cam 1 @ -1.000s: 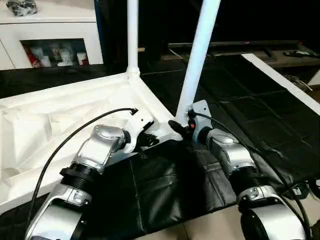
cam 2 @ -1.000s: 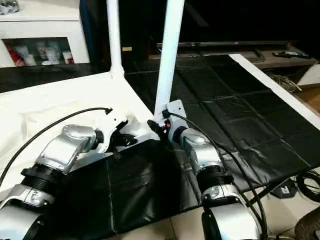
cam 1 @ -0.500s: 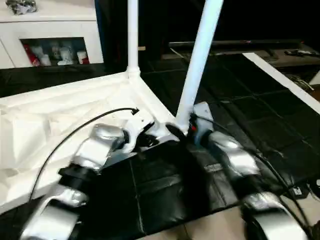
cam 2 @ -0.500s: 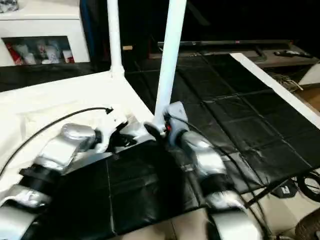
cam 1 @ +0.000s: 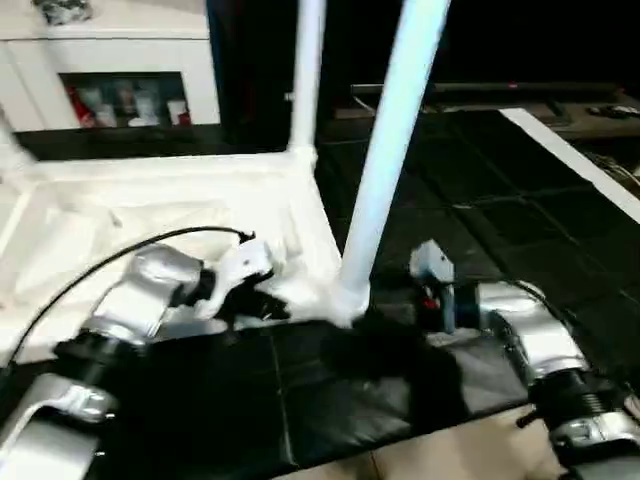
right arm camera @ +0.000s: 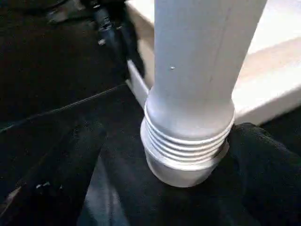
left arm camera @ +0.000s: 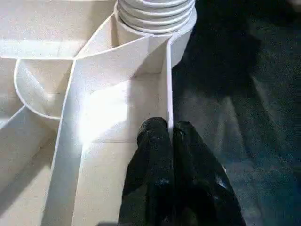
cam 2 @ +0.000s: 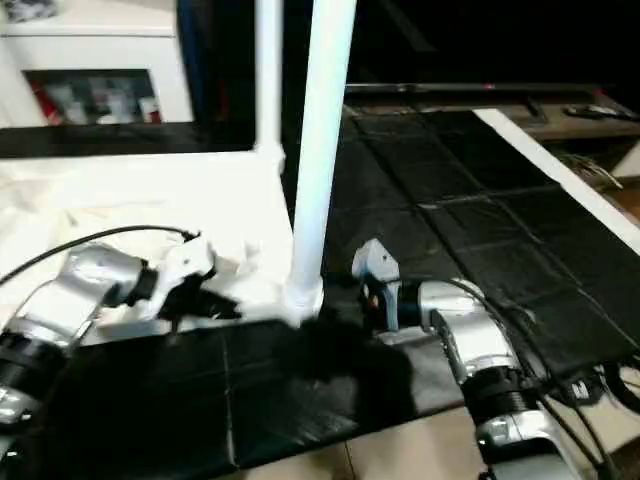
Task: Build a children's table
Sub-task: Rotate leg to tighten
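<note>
L gripper (left arm camera: 170, 136) pinched tight on tabletop (cam 1: 150, 200) side rib. R gripper (right arm camera: 155, 155): fingers straddle threaded leg (right arm camera: 193, 94) base w/ gaps, not squeezing.

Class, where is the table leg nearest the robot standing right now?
In the left eye view the nearest leg rises from the near right corner socket of the upturned table top, between the left tool and right arm, threads still showing.

The right end effector (cam 1: 385, 320) has drawn back from the leg (cam 1: 385, 160).

One table top (cam 1: 150, 200), two upright legs (cam 1: 385, 160), two grippers (left arm camera: 171, 141).
</note>
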